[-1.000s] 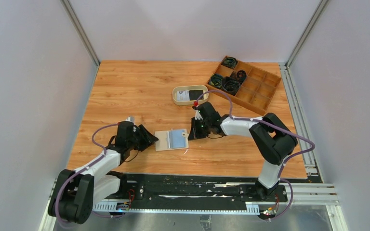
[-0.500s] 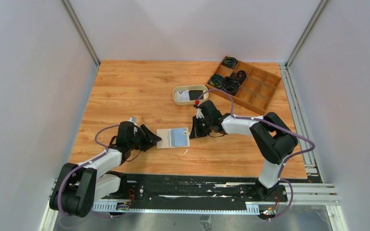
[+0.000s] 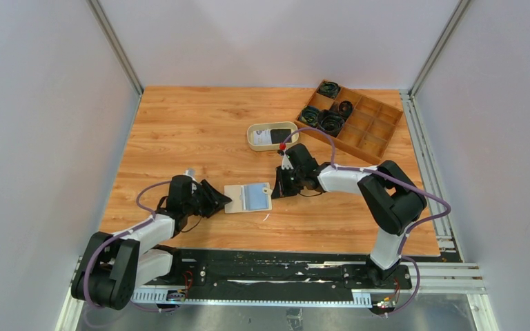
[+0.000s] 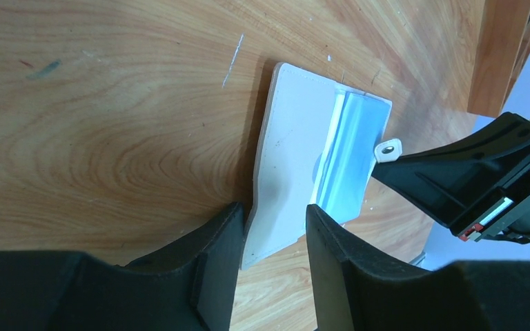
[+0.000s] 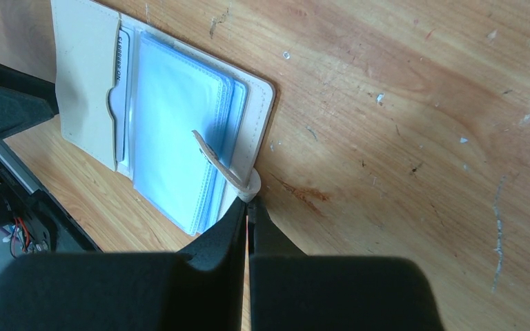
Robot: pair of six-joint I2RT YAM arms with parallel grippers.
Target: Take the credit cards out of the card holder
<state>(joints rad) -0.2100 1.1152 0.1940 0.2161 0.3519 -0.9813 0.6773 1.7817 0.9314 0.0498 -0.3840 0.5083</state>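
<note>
There lay the card holder, spread open and flat on the bench toward 6 o'clock of its middle, pale blue inside facing up, one card tucked in its beige pocket! At its 9 o'clock the left tool stood with fingers apart, the holder's corner between them, while at 3 o'clock the right tool was pinched together on the snap tab. Up at 1 o'clock, credit cards, white and black, sat in the oval tray, well apart from the holder.
</note>
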